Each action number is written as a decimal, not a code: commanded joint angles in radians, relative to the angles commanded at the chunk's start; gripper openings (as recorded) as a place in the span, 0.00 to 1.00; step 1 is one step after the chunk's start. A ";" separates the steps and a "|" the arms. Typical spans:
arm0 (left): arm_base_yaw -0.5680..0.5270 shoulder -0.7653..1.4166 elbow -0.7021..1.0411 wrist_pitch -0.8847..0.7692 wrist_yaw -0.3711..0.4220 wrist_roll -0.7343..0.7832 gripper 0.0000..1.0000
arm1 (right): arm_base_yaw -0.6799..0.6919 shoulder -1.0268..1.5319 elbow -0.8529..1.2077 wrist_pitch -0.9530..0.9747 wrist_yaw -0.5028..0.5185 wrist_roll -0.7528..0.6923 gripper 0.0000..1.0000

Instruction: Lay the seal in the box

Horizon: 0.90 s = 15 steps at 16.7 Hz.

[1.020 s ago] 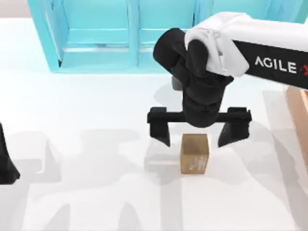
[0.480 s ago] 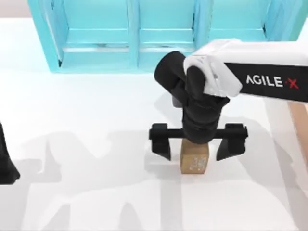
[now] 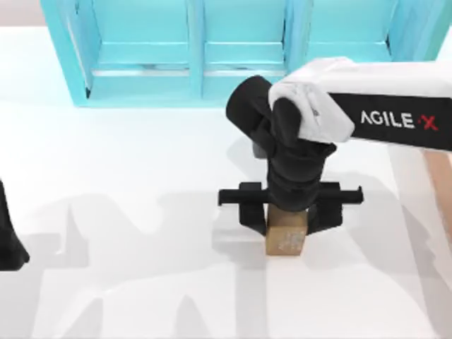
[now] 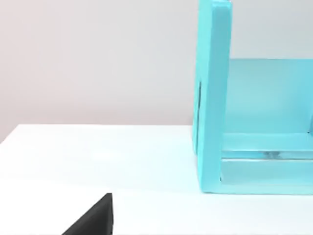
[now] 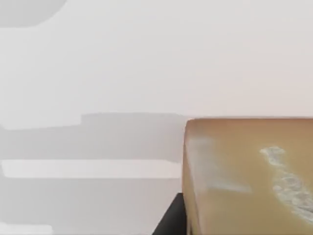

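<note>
**K:** While you're on the top view, nearest thing first?

**R:** Seal (image 3: 286, 240) stands upright on the white table (image 3: 127, 212), a bit right of centre, speckled face toward the near edge. Right wrist view has that same block (image 5: 244, 176) close up, whitish marks on its face, one dark finger (image 5: 168, 220) against its edge.

**K:** Pincer state?

**R:** Right gripper (image 3: 288, 217) is down over the seal from the far side. Fingers drawn in narrow, one on each side of the block, flush with its sides as far as I can see. Block's base is on the table, not lifted.

**K:** Left arm?

**R:** Parked at the near left edge, dark bulk (image 3: 8, 236) at the frame border. Can't tell its finger state. Left wrist view shows a dark fingertip (image 4: 95, 220) low over the table.

**K:** Box?

**R:** Orange-tan strip (image 3: 441, 183) at the right edge, behind the right arm, well apart from the seal. Mostly cut off.

**K:** Far side?

**R:** Cyan shelf (image 3: 205, 49) with compartments spans the far edge; its end wall (image 4: 212, 98) is in the left wrist view.
</note>
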 joint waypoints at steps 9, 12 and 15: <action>0.000 0.000 0.000 0.000 0.000 0.000 1.00 | 0.000 0.000 0.000 0.000 0.000 0.000 0.00; 0.000 0.000 0.000 0.000 0.000 0.000 1.00 | 0.000 0.000 0.000 0.000 0.000 0.000 0.00; 0.000 0.000 0.000 0.000 0.000 0.000 1.00 | 0.001 -0.005 0.016 -0.016 0.001 -0.003 0.00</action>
